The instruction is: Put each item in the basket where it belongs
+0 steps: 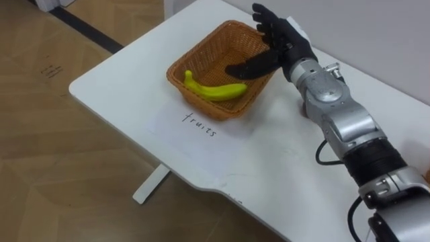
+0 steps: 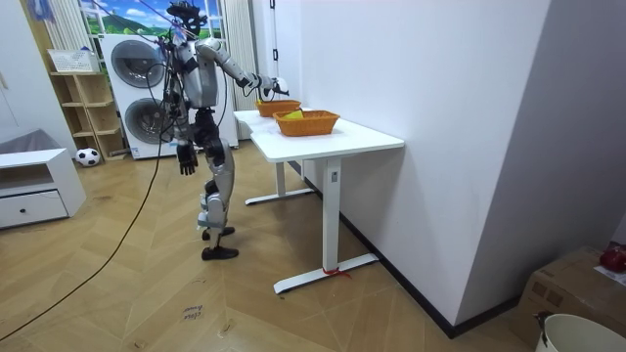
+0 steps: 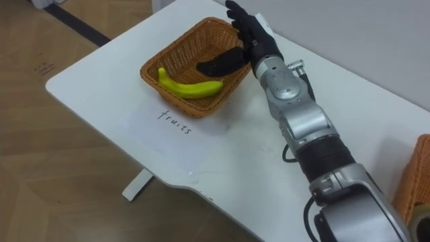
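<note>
**Risk:** the right robot hand (image 1: 282, 42) hangs low over the far right rim of the fruit basket (image 1: 201, 107). If it draws away, the thumb or wrist could catch the wicker and drag or tip the light basket along the desk (image 1: 282, 168) — the banana (image 1: 215, 91) would slide with it.

**Right robot hand:** fingers straight and spread, holding nothing; thumb pointing in over the basket floor.

**Banana:** lies flat inside the basket along its near wall, just below and beside the thumb, seemingly not touching it.

**Paper label** (image 1: 199, 124)**:** on the desk before the basket.

**Second basket** (image 3: 413, 181)**:** well apart, to the robot's right.

**Left robot hand** (image 2: 186, 156)**:** at the robot's side — idle.
</note>
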Motion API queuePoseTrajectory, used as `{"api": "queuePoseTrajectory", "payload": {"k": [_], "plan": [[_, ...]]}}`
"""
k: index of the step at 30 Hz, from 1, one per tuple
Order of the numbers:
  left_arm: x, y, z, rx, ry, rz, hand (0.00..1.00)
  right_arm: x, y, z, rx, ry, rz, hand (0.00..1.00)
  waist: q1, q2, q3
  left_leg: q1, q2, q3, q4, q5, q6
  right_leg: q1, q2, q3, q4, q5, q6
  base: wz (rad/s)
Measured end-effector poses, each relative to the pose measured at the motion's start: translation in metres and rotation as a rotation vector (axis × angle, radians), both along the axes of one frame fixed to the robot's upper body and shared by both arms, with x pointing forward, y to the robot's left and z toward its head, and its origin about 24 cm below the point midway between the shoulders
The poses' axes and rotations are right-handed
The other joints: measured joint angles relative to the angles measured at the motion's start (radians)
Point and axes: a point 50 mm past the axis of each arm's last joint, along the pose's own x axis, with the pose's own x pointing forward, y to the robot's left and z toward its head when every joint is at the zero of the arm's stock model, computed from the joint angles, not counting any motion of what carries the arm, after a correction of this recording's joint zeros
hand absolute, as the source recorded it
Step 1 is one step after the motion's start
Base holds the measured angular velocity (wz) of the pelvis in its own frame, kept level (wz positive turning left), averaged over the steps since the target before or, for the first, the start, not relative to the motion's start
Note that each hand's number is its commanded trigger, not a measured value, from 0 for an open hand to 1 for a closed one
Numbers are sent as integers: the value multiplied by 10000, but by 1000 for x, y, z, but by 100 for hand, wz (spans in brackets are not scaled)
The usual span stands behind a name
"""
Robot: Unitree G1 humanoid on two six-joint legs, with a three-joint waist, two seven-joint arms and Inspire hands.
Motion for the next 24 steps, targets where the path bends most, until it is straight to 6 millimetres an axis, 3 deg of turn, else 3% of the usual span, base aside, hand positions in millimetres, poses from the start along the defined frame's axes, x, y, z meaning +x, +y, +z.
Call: {"api": "queuePoseTrajectory", "payload": {"k": [8, 17, 24], "plan": [[4, 0, 1, 8, -164, -30, 0, 1, 0, 2, -11, -69, 3, 0, -8, -1, -1, -5, 2, 2, 5, 0, 0, -4, -2, 12, 4, 0, 0, 0], [5, -1, 1, -100, -183, -29, 0, 0, -1, 24, 8, -1156, -303, 0, -101, 11, -6, -103, -5, -81, 118, -1, -1, -33, 24, -42, -19, 0, 0, 3], [7, -2, 0, -141, -240, -24, 0, 0, -3, 30, 122, -1577, -600, 0, -243, 84, -26, -105, -4, -72, 158, 0, -1, -17, 21, -9, -14, 0, -1, -1]]}}
